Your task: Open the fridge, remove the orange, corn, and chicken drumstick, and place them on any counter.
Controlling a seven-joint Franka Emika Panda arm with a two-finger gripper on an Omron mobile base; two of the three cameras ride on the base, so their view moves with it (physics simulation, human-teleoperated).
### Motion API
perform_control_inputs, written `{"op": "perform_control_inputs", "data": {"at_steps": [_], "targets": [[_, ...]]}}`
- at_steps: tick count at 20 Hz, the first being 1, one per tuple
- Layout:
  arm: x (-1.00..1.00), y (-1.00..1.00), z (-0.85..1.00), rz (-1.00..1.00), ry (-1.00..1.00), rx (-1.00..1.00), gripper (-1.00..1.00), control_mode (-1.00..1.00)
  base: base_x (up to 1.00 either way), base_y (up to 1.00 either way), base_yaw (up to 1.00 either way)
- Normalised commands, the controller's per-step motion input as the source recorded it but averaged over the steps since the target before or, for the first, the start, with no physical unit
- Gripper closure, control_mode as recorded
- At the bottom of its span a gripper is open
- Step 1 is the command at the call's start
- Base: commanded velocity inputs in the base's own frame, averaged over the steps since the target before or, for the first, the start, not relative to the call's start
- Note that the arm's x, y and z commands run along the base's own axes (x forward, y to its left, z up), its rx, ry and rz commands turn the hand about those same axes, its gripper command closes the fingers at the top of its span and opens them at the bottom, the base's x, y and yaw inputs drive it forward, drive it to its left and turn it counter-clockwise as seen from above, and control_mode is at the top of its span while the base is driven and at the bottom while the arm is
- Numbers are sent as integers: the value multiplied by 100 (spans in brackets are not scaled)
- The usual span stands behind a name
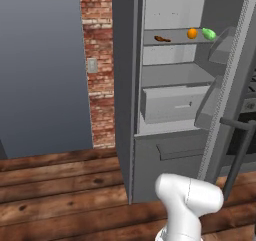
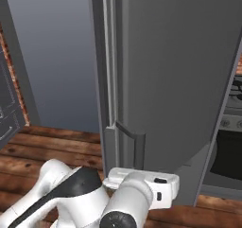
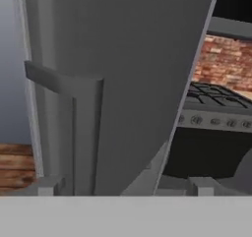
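The tall dark grey fridge stands open; one shelf carries one reddish-brown chicken drumstick, one bright orange, one green-husked corn; whether the claw is apart I cannot tell.

The left base view looks from behind the arm into the open fridge, its shelves toward one o'clock. The right base view sits close behind the open door's outer face, its handle at six o'clock. The hand view faces that same handle closer still, at nine o'clock.
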Motion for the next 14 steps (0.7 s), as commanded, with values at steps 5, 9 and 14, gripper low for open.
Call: {"op": "perform_control_inputs", "data": {"at_steps": [5,9,14], "targets": [[-22,48,54,-20,26,-24,-100,-100,0,0,0],[0,95,27,-23,44,-43,-100,-100,0,0,0],[31,100,18,-21,53,-41,-100,-100,0,0,0]]}}
